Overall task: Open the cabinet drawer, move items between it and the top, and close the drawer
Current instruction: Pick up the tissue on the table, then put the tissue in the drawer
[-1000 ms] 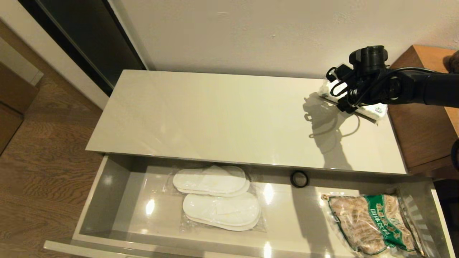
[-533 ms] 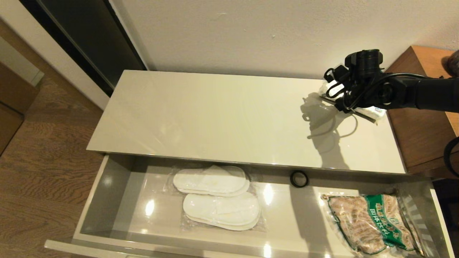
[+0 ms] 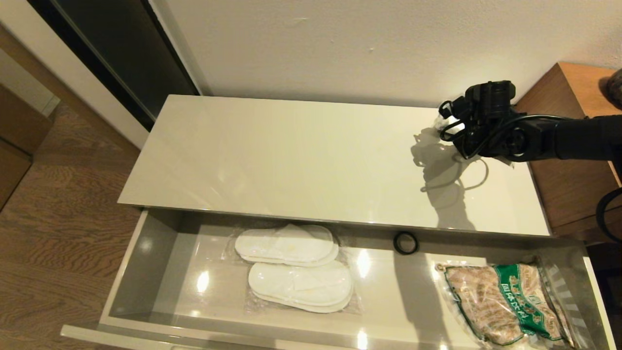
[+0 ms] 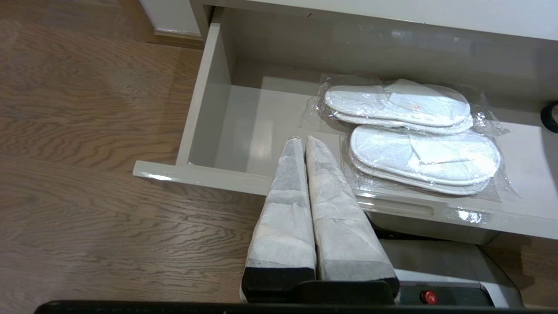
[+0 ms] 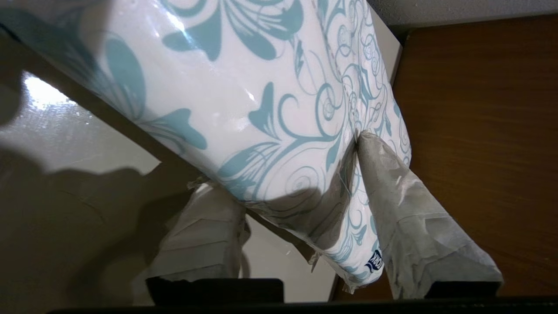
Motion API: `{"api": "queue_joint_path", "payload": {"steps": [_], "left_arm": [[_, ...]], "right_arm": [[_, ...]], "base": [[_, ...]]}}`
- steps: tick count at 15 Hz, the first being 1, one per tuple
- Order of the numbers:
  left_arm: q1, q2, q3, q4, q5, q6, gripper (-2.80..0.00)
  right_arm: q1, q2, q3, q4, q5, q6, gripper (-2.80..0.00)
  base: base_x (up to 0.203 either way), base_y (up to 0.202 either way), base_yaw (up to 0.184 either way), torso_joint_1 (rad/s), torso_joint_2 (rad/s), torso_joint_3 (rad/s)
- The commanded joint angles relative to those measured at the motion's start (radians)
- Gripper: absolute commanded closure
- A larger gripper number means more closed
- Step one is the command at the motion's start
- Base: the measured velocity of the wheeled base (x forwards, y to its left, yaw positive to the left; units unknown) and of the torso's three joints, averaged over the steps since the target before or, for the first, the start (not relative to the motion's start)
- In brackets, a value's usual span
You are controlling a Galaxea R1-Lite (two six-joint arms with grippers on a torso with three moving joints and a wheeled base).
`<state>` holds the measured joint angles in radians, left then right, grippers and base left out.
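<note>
Cabinet drawer (image 3: 146,253) stands open; right gripper (image 5: 301,192) clamps the tissue pack (image 5: 244,100) on the top (image 3: 291,160); moving and closing remain.

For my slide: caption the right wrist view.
Right gripper fingers straddling the teal-patterned tissue pack at the cabinet top's end.

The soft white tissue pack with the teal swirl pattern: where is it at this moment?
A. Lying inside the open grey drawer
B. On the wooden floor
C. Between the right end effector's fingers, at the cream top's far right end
C: the right wrist view shows the right end effector with one finger on each side of the tissue pack, above the cream top.
</note>
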<state>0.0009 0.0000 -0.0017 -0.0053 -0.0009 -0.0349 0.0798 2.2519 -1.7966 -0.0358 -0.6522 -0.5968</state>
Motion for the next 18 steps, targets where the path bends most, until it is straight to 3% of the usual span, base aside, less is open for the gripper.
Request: {"api": "queue_joint_path", "payload": {"steps": [1, 10, 12, 15, 18], "left_arm": [[0.001, 0.000, 0.000, -0.001, -0.001, 0.000, 0.00], [0.001, 0.000, 0.000, 0.000, -0.001, 0.000, 0.00], [0.001, 0.000, 0.000, -0.001, -0.001, 0.000, 0.00], [0.001, 0.000, 0.000, -0.001, -0.001, 0.000, 0.00], [0.001, 0.000, 0.000, -0.001, -0.001, 0.000, 0.00]], "right_arm": [[0.000, 0.007, 0.007, -0.003, -0.006, -0.004, 0.00], [0.033, -0.214, 0.054, 0.054, -0.016, 0.079, 0.00], [0.056, -0.334, 0.078, 0.183, -0.015, 0.120, 0.00], [0.118, -0.516, 0.121, 0.495, -0.004, 0.239, 0.00], [0.178, -0.677, 0.267, 0.726, 0.026, 0.294, 0.00]], "base": [[0.000, 0.000, 0.000, 0.000, 0.00, 0.000], [0.000, 0.000, 0.000, 0.000, 0.00, 0.000], [0.000, 0.000, 0.000, 0.000, 0.00, 0.000], [0.000, 0.000, 0.000, 0.000, 0.00, 0.000], [0.000, 0.000, 0.000, 0.000, 0.00, 0.000]]}}
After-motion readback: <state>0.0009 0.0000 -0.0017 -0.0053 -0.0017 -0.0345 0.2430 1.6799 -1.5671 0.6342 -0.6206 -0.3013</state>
